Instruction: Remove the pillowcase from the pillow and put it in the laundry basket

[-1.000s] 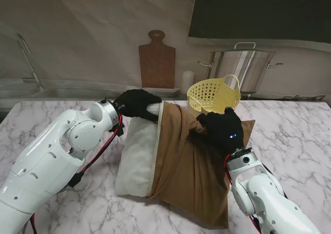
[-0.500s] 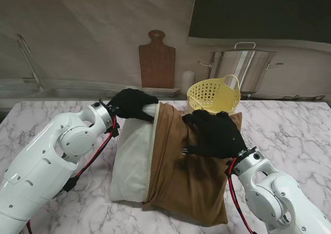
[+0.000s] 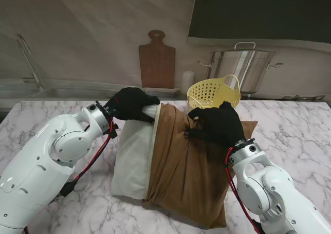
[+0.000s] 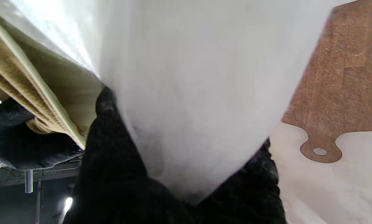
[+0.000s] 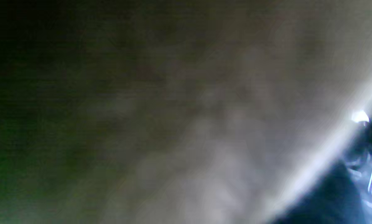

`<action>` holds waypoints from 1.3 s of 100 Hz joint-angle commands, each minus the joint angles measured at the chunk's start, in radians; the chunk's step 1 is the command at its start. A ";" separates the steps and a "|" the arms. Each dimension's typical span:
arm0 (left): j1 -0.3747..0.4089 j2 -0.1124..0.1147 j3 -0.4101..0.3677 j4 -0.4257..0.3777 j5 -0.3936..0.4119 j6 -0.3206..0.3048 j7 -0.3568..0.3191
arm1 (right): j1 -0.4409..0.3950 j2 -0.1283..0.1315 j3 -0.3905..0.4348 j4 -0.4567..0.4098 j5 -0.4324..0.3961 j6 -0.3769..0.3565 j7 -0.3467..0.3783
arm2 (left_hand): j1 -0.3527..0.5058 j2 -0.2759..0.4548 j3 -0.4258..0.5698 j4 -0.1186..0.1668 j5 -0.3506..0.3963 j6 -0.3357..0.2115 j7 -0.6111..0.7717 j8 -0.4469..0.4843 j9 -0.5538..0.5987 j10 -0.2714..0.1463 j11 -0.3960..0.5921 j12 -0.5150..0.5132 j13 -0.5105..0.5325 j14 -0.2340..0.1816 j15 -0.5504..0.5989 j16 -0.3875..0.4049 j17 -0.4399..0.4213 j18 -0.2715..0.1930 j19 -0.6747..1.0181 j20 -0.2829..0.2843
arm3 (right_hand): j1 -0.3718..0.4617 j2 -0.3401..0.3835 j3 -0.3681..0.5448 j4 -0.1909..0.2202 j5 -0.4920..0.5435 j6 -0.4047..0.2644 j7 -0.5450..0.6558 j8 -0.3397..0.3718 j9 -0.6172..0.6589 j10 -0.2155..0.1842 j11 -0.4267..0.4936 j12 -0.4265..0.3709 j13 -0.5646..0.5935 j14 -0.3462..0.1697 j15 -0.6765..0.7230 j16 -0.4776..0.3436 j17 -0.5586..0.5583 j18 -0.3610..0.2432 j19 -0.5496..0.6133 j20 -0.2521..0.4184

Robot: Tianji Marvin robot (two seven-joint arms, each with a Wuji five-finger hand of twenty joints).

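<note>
Stand view: left robot hand clamped on the far corner of the white pillow, lying on the marble bench. Right robot hand bunching the brown pillowcase, half off the pillow. Yellow laundry basket just beyond.

Left wrist view: black fingers pinching the pillow corner; pillowcase edge beside.

Right wrist view: blurred brown cloth only; grip unreadable here.

A plump white fabric pillow lies on the table, its left part bare. A brown cloth pillowcase still sheathes its right part. A yellow perforated plastic laundry basket stands beyond, tilted.
</note>
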 commanded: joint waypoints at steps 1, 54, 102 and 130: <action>-0.010 0.000 -0.010 -0.005 0.009 0.009 -0.011 | -0.001 -0.009 0.003 0.017 -0.008 0.006 -0.018 | 0.199 0.100 0.172 0.079 -0.020 -0.117 0.082 0.034 0.016 -0.012 0.051 0.024 0.029 -0.073 0.027 0.027 -0.013 -0.033 0.746 0.020 | 0.096 0.001 0.244 -0.025 0.068 -0.072 0.168 -0.072 0.141 -0.065 0.150 0.053 0.132 -0.058 0.159 0.058 0.055 -0.017 0.062 0.014; -0.049 0.007 -0.018 0.070 0.024 0.090 -0.058 | -0.153 -0.018 0.150 -0.039 -0.043 0.015 -0.115 | 0.199 0.091 0.179 0.079 -0.012 -0.114 0.081 0.029 0.021 -0.002 0.056 0.021 0.039 -0.065 0.034 0.034 -0.006 -0.033 0.750 0.026 | 0.078 0.021 0.420 -0.081 0.119 -0.036 0.202 -0.057 0.189 -0.052 0.199 0.092 0.187 -0.061 0.246 0.062 0.140 -0.055 0.151 0.007; -0.043 0.011 -0.059 0.108 0.045 0.117 -0.064 | -0.215 -0.028 0.206 -0.032 -0.026 0.030 -0.179 | 0.199 0.087 0.182 0.079 -0.008 -0.111 0.080 0.028 0.024 0.003 0.057 0.020 0.042 -0.061 0.037 0.035 -0.002 -0.032 0.752 0.027 | 0.084 0.020 0.425 -0.084 0.121 -0.046 0.203 -0.044 0.187 -0.049 0.196 0.108 0.183 -0.057 0.253 0.060 0.140 -0.055 0.161 0.000; -0.033 0.014 -0.070 0.124 0.048 0.120 -0.072 | -0.264 -0.033 0.227 -0.007 -0.011 0.037 -0.207 | 0.199 0.088 0.179 0.078 -0.010 -0.108 0.076 0.027 0.023 0.003 0.055 0.019 0.040 -0.062 0.036 0.035 -0.005 -0.032 0.750 0.027 | 0.087 0.021 0.426 -0.082 0.117 -0.049 0.197 -0.044 0.173 -0.035 0.177 0.109 0.165 -0.043 0.241 0.053 0.130 -0.049 0.160 -0.006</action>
